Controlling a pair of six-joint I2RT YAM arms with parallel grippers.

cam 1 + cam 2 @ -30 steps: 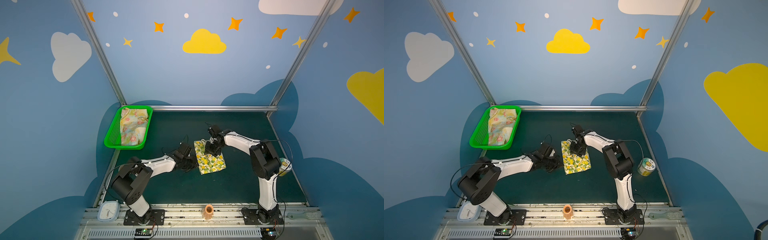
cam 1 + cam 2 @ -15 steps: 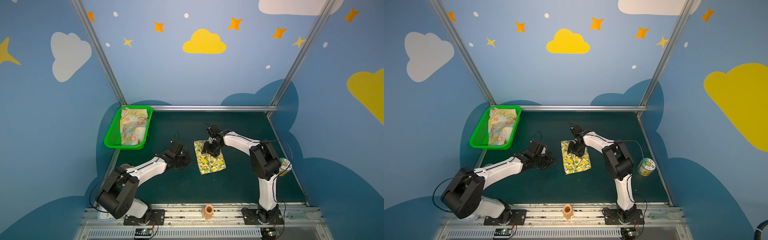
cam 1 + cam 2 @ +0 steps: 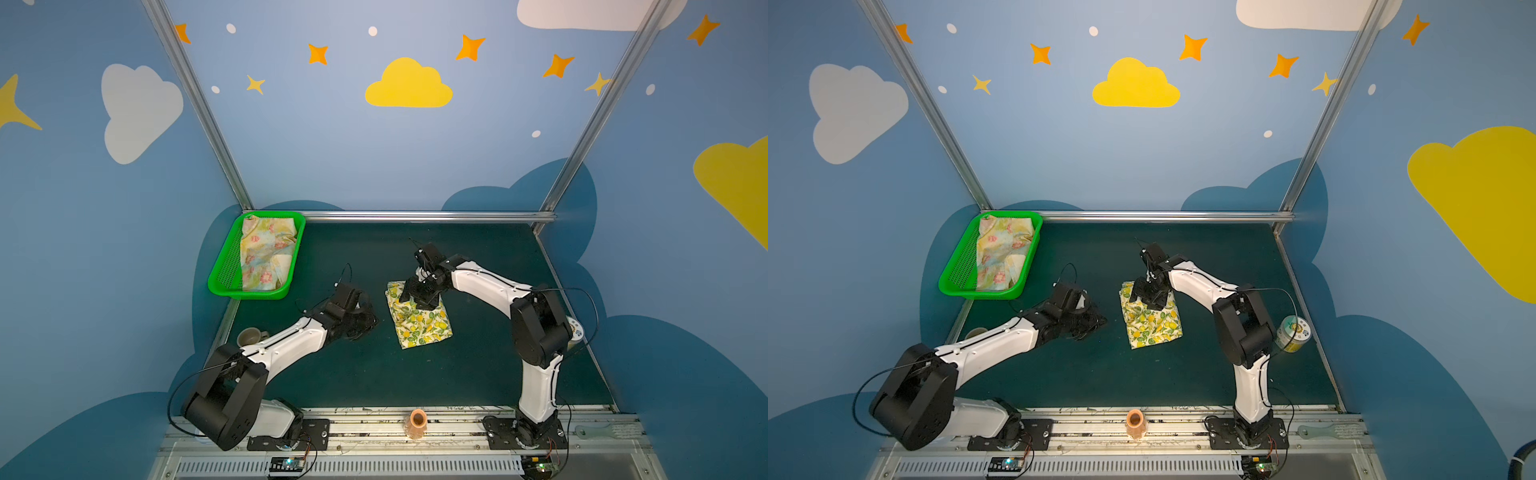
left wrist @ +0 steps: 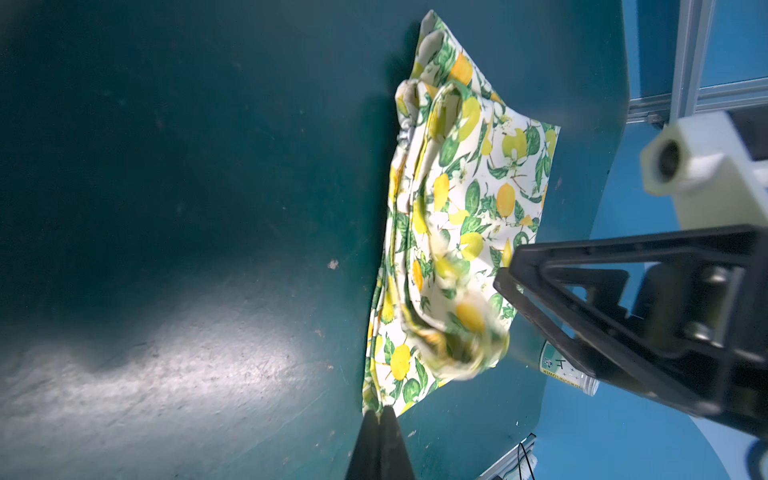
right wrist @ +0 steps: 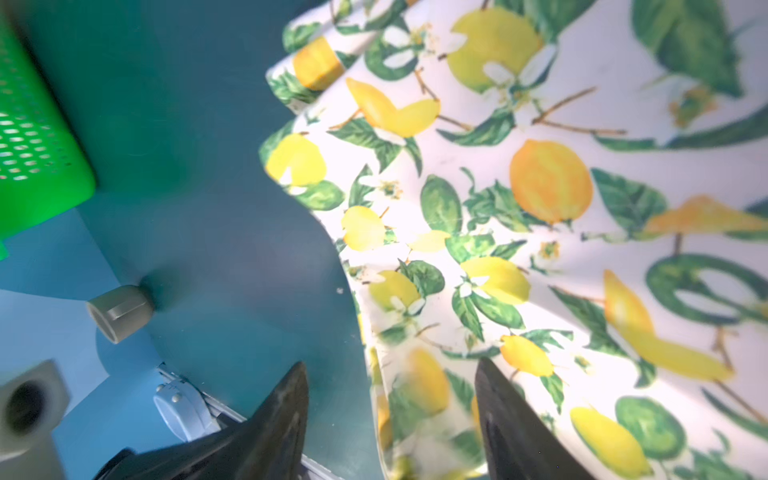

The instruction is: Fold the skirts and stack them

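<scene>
The flowered skirt lies crumpled in the basket, awaiting its turn. My left gripper, jaws together, sits empty beside the folded lemon skirt mid-table. My right gripper, jaws apart, hovers at its far edge, probably so the fold can lie.

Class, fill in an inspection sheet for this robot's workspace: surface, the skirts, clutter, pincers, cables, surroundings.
Surface: dark green mat, scuffed.
Job's things: lemon skirt folded mid-mat; flowered skirt rumpled in the green basket, far left corner.
Clutter: grey cup at left edge; printed can at right edge; orange cup on front rail.
Grippers: left pincer shut, beside lemon skirt; right pincer open over its far corner.
Cables: black cable loops off each arm.
Surroundings: blue walls with clouds and stars.
</scene>
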